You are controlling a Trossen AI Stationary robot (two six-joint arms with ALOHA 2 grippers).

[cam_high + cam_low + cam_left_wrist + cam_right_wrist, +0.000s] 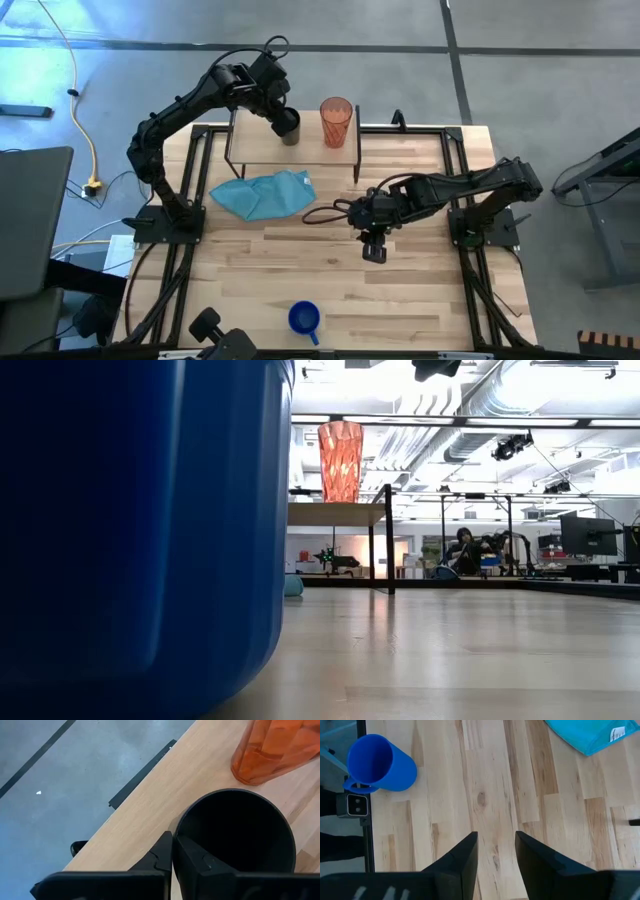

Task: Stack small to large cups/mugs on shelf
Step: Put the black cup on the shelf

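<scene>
The red-orange tumbler (336,122) (341,460) (280,745) stands upright on the shelf (255,150) (335,513), a light wood top on black legs at the table's far side. Beside it, toward the left, is the black cup (289,126) (235,832), with my left gripper (278,110) (172,860) shut on it. The blue mug (304,318) (382,762) (140,530) stands on its base near the table's near edge and fills the left of the low view, hiding the black cup there. My right gripper (373,250) (495,860) hovers open over bare table right of centre. My left gripper pinches the black cup's rim wall (176,827), one finger (195,865) inside the cup and the other finger (159,860) outside. It comes from above at the cup's side away from the tumbler. The cup is upright over the shelf top; whether its base rests there I cannot tell.
A teal cloth (265,193) (590,735) lies on the table just in front of the shelf. A black cable (325,212) loops beside the right arm. Bare wood spans the middle of the table between the cloth and the blue mug.
</scene>
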